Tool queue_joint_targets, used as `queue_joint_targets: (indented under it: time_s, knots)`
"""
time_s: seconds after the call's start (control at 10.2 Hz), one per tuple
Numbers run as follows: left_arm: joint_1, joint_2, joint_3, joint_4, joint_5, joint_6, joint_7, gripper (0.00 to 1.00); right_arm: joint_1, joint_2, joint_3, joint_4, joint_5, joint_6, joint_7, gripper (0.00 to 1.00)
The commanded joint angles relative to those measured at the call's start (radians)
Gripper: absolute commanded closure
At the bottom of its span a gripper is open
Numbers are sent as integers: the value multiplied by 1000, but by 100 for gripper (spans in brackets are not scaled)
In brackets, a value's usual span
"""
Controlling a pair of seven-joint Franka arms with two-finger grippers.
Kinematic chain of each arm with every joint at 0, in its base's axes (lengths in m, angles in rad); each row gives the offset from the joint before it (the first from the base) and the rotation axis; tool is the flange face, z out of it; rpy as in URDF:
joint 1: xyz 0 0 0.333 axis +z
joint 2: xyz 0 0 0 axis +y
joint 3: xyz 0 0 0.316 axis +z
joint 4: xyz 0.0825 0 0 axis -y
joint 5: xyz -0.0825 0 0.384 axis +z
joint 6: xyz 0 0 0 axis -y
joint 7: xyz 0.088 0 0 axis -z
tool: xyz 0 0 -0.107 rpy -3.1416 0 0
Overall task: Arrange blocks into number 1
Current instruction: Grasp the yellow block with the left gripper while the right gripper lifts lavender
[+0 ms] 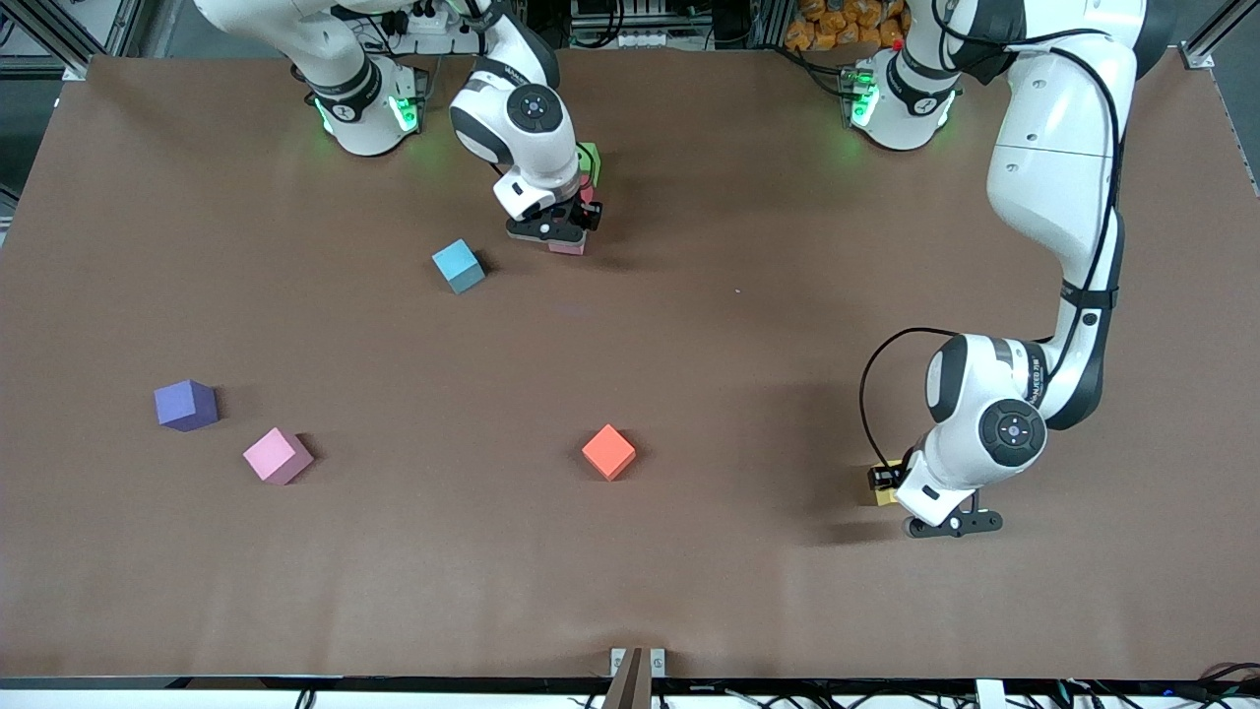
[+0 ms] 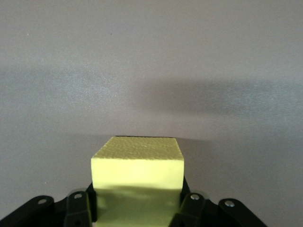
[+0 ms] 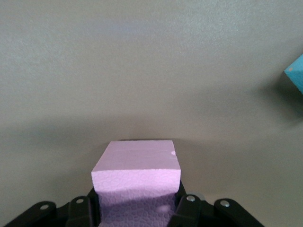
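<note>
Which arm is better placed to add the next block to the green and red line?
The right: its gripper holds a pink block beside the red block; the left gripper is closing on a yellow block elsewhere.

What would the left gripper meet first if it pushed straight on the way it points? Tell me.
Likely the table itself. The left gripper points down, closing on the yellow block, which appears to sit on the surface already, so the block would press into the table.

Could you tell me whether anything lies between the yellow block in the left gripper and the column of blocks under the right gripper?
Nothing visible does. The left gripper is closing on the yellow block; bare table runs to the column; the orange block sits nearer the camera.
</note>
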Motion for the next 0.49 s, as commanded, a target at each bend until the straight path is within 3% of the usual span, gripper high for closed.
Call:
queue_joint_targets:
  time_s: [0.0, 0.39]
  knots:
    - [-35, -60, -12, -28, -16, -8, -29, 100, 13, 8, 0, -7, -23, 18, 19, 100]
    - [-191, -156, -23, -52, -24, -148, -270, 100, 19, 29, 0, -6, -44, 23, 19, 98]
